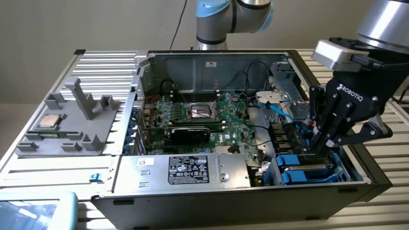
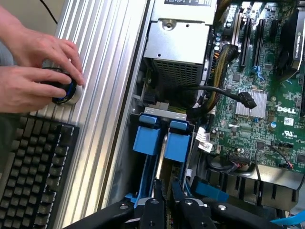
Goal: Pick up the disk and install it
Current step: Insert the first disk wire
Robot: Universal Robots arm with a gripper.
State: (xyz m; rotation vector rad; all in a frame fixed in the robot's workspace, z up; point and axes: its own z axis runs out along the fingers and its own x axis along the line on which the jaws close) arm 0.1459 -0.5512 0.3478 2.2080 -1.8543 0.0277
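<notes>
The tool, nearly closed, pinches the disk standing in the drive bay.

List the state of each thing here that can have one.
gripper: shut on the disk, reaching down into the computer case.
disk: on edge inside the case, held.
computer case: open, insides exposed.
processor chip: lying flat on the grey tray, outside the case.
hands: resting on a round knob beside the keyboard.
</notes>
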